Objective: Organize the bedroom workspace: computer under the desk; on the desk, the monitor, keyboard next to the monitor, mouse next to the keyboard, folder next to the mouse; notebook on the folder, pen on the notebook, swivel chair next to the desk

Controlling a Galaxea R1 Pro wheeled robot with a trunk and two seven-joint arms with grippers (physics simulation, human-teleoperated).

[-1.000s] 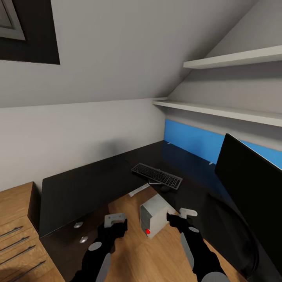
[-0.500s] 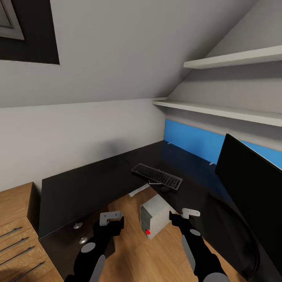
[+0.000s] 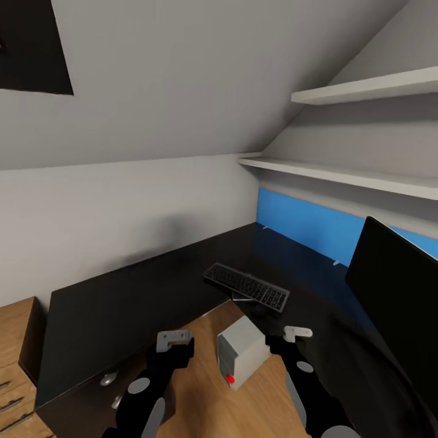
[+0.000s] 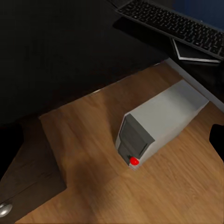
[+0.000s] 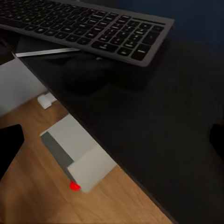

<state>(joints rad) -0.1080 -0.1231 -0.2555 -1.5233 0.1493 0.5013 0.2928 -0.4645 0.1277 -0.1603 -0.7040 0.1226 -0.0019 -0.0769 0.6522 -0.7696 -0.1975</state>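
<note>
one black l-shaped worktop (image 3: 140,304) wraps the corner under the sloped wall; its inner edge bounds a patch of bare wood floor (image 3: 207,395) where both arms hang. that patch is the open room: wide between the arms, narrowing toward the corner.

one computer (image 3: 242,351), light grey with a red dot on its dark front, stands on the floor at the inner edge, its rear end tucked under the worktop, front end out in the open. in the right wrist view the edge cuts across the computer (image 5: 77,156), hiding its rear part.

one keyboard (image 3: 246,286) lies on the worktop near the inner corner, angled, set well apart from the monitor (image 3: 398,292). the monitor is cut off by the picture's right border; foot not made out. under the keyboard's (image 4: 175,23) near edge a thin dark flat thing (image 4: 196,52) with a pale rim pokes out, mostly covered. beside it a dark rounded lump (image 5: 88,74), likely the mouse, hard to make out against the black top.

two wall shelves (image 3: 340,173), one blue panel (image 3: 307,225) behind the worktop, one wood cabinet (image 3: 15,371) at the left, cut off.

left end effector (image 3: 173,339) and right end effector (image 3: 298,332) both hover over the floor, gripping nothing; whether their fingers are spread or closed i cannot tell.
</note>
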